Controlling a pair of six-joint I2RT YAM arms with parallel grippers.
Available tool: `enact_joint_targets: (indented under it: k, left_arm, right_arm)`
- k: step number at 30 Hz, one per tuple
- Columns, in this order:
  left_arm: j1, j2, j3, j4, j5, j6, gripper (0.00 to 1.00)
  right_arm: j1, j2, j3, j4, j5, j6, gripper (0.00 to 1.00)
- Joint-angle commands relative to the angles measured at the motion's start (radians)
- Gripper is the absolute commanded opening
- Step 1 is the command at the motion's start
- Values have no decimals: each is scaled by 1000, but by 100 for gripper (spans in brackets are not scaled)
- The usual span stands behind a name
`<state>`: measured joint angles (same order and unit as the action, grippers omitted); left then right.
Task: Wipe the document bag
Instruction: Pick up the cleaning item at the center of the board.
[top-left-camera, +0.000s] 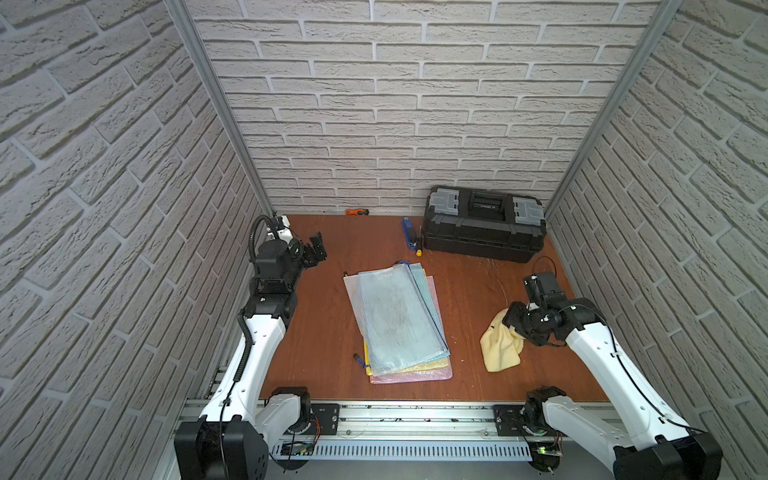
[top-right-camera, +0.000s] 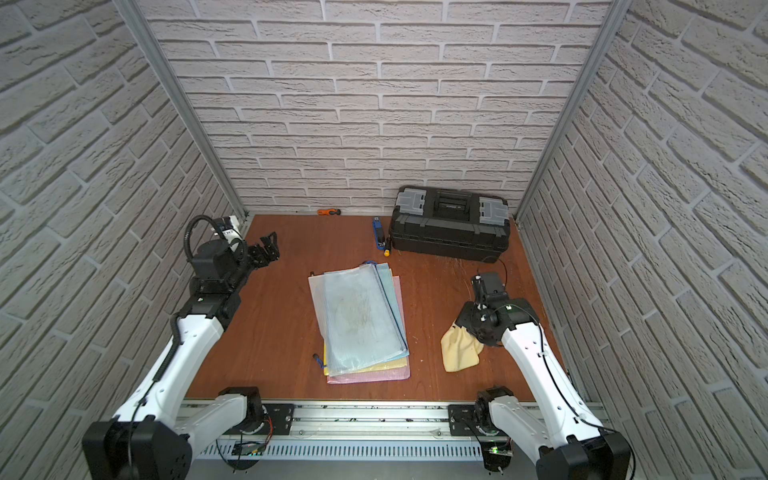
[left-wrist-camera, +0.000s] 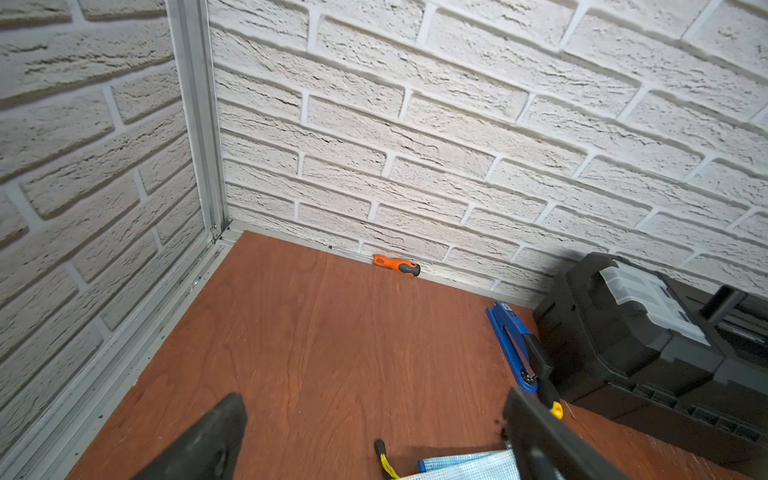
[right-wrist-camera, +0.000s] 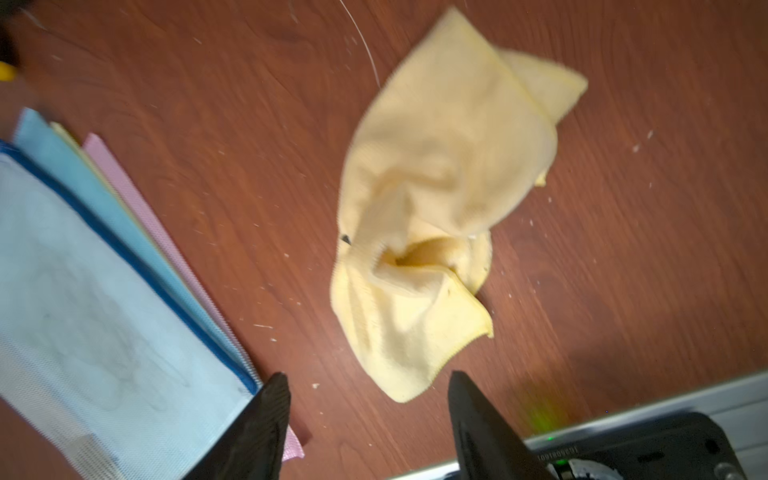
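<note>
I see the smudged document bag (top-left-camera: 399, 320) topping a stack mid-desk (top-left-camera: 324, 332). The yellow cloth (top-left-camera: 500, 347) lies near the right edge, just ahead of my right fingers (right-wrist-camera: 270, 415), which are spread and empty. My left fingers (left-wrist-camera: 208, 440) gape too. The toolbox (top-left-camera: 484, 226), stapler (top-left-camera: 408, 232) and screwdriver (top-left-camera: 356, 212) line the far edge.

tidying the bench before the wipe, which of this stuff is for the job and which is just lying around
For the job:
- top document bag, smudged
- yellow cloth, beside the stack
- right claw, open at the cloth

Lying about:
- black toolbox
- orange screwdriver, by the back wall
- blue stapler
- lower bags under the top one
</note>
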<state>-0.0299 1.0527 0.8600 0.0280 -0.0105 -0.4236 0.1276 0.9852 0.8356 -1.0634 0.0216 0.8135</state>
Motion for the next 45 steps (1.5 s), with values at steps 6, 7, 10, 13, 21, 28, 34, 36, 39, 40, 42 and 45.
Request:
enact_joint_targets:
  k: [6, 7, 10, 13, 21, 28, 34, 36, 39, 40, 42, 45]
  left_arm:
    - [-36, 64, 19, 15, 22, -22, 97]
    - [-37, 64, 13, 17, 24, -24, 97]
    - [-42, 60, -4, 23, 23, -26, 97]
    - [-44, 52, -20, 27, 26, -31, 97]
    - [-44, 47, -33, 28, 40, -46, 96]
    - [-46, 35, -52, 25, 68, -64, 91]
    - [-53, 35, -67, 12, 86, -85, 90]
    - [-57, 32, -77, 9, 88, -91, 90]
    - [-73, 35, -86, -2, 86, -104, 89]
    - [-82, 38, -85, -11, 84, -105, 89]
    - [-102, 49, -83, -27, 84, -108, 88]
    - [-142, 72, -71, -56, 86, -110, 87]
  right_arm:
    - [33, 115, -73, 98, 29, 42, 60]
    - [33, 127, -65, 114, 44, 31, 60]
    - [32, 196, -21, 129, 88, 1, 60]
    - [32, 285, 51, 109, 130, -47, 60]
    - [31, 414, 78, 164, 150, -78, 56]
    - [29, 405, 11, 199, 152, -69, 40]
    - [26, 418, -16, 221, 149, -75, 10]
    - [26, 418, -8, 220, 142, -80, 2]
    - [27, 400, 28, 199, 129, -89, 2]
    - [27, 386, 49, 187, 125, -93, 2]
    - [30, 356, 105, 164, 123, -102, 2]
    - [38, 320, 198, 143, 104, -112, 2]
